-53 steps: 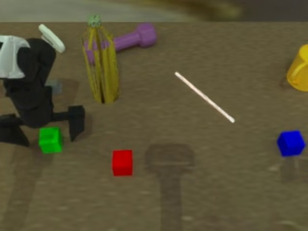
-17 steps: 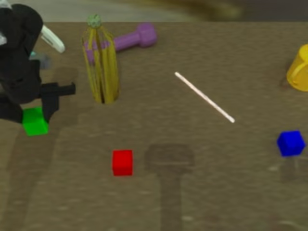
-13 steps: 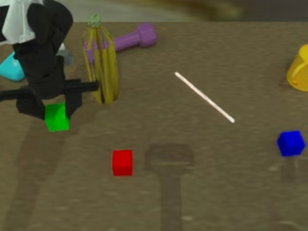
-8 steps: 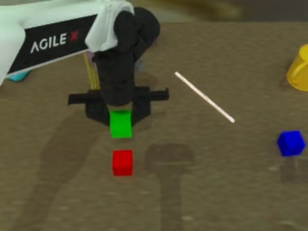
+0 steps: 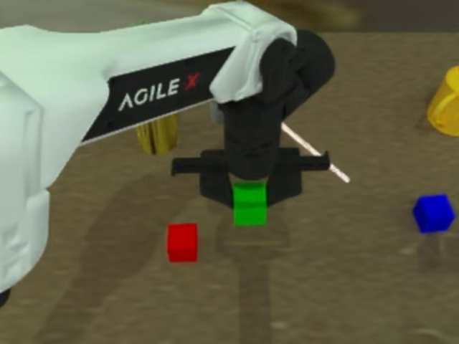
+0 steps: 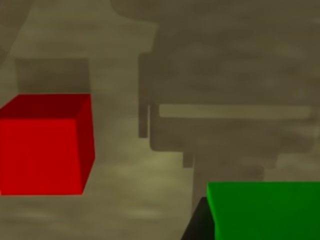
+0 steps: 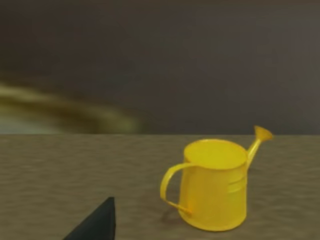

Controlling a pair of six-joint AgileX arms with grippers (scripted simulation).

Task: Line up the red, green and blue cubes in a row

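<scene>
Left arm (image 5: 107,107) now swung rightward across surface (image 5: 358,287) to centre, hiding most of yellow bottle (image 5: 158,136); left hand (image 5: 249,188) pinching green cube (image 5: 250,203), carried from far left to right of unmoved red cube (image 5: 182,242); blue cube (image 5: 433,213) unmoved at right; right hand's state cannot be told

One marking is legible: the word "AGILE X" (image 5: 158,87), printed in white capital letters with the X in red, on a black panel set into the side of the white-shelled left arm (image 5: 86,86) that reaches across the brown table in the top view. The lettering runs along the arm's length. No other text, number, label or sign can be read.
</scene>
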